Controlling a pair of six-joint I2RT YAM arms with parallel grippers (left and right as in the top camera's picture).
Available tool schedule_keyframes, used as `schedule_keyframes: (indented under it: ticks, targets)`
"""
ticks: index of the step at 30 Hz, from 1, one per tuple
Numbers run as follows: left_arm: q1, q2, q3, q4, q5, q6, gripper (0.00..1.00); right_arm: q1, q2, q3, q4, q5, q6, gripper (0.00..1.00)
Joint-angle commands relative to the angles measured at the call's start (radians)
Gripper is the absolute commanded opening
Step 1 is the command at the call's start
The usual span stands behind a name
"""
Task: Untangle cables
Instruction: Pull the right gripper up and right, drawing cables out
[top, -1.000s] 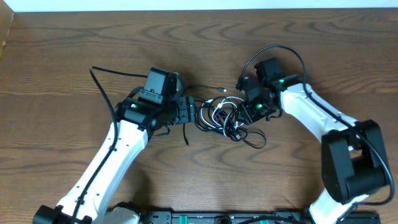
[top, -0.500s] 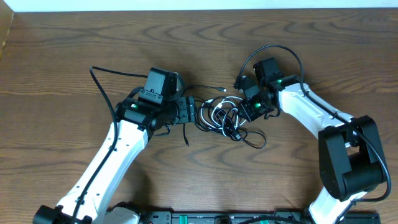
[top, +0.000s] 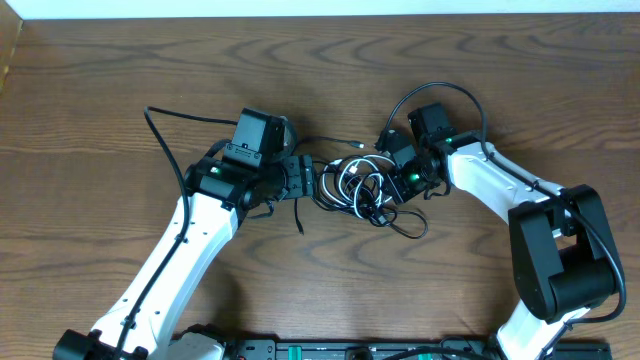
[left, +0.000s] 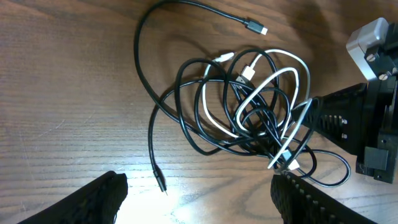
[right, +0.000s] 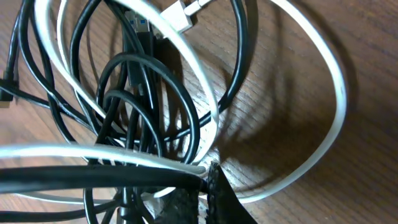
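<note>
Two grippers flank the cables (top: 358, 188) at mid table (top: 100, 90). L side: left gripper (top: 310, 182), jaws wide apart w/ nothing between them, sits just beside the bundle's L edge. Centre: the cables lie flat in one tangled heap of black loops, w/ one white cable (left: 301, 71) threaded through. Two black plug ends trail free of the heap. R side: right gripper (top: 400, 180), jaws closed tight on strands at the bundle's R edge.

No legible text, labels, brands or numbers (any marks on cables (left: 252, 121) too small).
</note>
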Motion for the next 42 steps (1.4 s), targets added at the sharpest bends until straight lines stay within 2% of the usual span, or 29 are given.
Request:
schedule_keyframes:
  ticks: [1, 5, 12, 18, 26, 29, 36, 42]
  targets:
    - [0.000, 0.008, 0.014, 0.000, -0.013, 0.013, 0.79, 0.005, 0.011, -0.006, 0.002, -0.028, 0.015, 0.01]
    - [0.000, 0.008, 0.014, 0.001, -0.013, 0.013, 0.79, -0.003, -0.024, 0.004, -0.019, -0.042, 0.060, 0.01]
    - [0.000, 0.008, 0.014, 0.012, -0.009, 0.006, 0.79, -0.020, -0.189, 0.115, -0.190, -0.032, 0.068, 0.02]
    - [0.000, 0.008, 0.014, 0.012, 0.003, 0.006, 0.79, -0.019, -0.306, 0.143, -0.177, 0.007, 0.070, 0.01]
    - [0.000, 0.008, 0.014, 0.011, 0.010, 0.006, 0.79, -0.019, -0.467, 0.143, 0.033, -0.005, 0.229, 0.01]
    - [0.000, 0.008, 0.014, 0.012, 0.013, 0.006, 0.79, -0.019, -0.523, 0.143, 0.114, 0.000, 0.241, 0.01]
    - [0.000, 0.008, 0.014, 0.019, 0.014, 0.006, 0.79, -0.020, -0.603, 0.143, 0.217, 0.003, 0.346, 0.01]
    - [0.000, 0.008, 0.014, 0.066, 0.095, 0.005, 0.79, -0.023, -0.631, 0.143, 0.373, -0.032, 0.575, 0.01]
